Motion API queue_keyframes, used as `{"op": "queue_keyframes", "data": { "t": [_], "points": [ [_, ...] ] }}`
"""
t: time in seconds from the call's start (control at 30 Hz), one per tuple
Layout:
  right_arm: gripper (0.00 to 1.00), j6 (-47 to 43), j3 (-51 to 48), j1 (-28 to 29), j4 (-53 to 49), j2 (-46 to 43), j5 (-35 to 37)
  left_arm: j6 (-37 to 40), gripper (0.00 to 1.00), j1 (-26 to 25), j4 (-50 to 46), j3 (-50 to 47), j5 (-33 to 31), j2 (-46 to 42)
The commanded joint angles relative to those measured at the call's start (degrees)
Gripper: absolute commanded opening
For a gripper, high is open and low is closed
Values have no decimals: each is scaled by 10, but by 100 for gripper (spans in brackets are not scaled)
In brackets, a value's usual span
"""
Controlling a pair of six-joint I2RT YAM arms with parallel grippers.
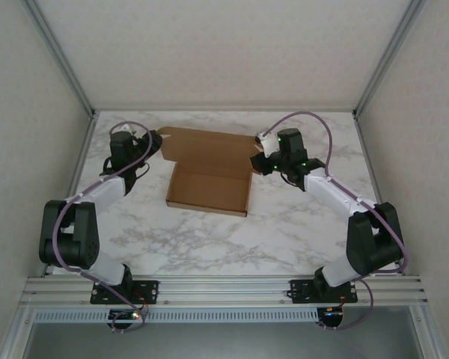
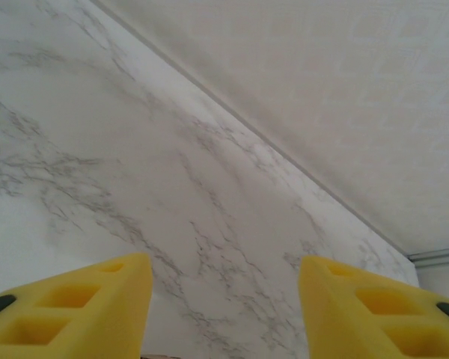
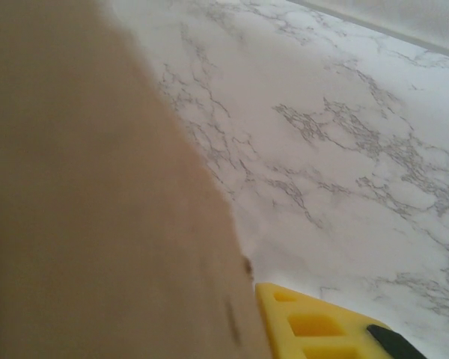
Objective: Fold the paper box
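Overhead, paper box (image 1: 209, 176) lay far-centre on table (image 1: 209, 243), left gripper (image 1: 156, 142) by its far-left corner, right gripper (image 1: 256, 163) at its right edge, left wrist, fingers (image 2: 82, 307) stood apart, empty, right wrist, paper box (image 3: 97, 209) beside one finger (image 3: 307, 321), grip could not be told.

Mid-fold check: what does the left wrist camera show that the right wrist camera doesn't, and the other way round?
Left wrist: both yellow fingers of the left gripper, apart with nothing between them, plus the pale back wall. Right wrist: the brown cardboard paper box, close up and blurred, beside one yellow finger of the right gripper. Both: the white marble-patterned table.
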Motion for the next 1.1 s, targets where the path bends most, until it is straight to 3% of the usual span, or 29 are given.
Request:
{"op": "queue_keyframes", "data": {
  "t": [0.0,0.33,0.7,1.07],
  "points": [
    [25,62,-20,2,54,-1,-6,-43,54,-14,31,-28,32,-19],
    [24,164,-48,56,126,-8,136,-153,53,-41,134,-99,52,-37],
    [25,264,-52,78,164,4,163,-223,52,-84,239,-130,61,2],
    [19,406,-73,109,205,7,267,-235,49,-107,270,-139,46,7]
  ]
}}
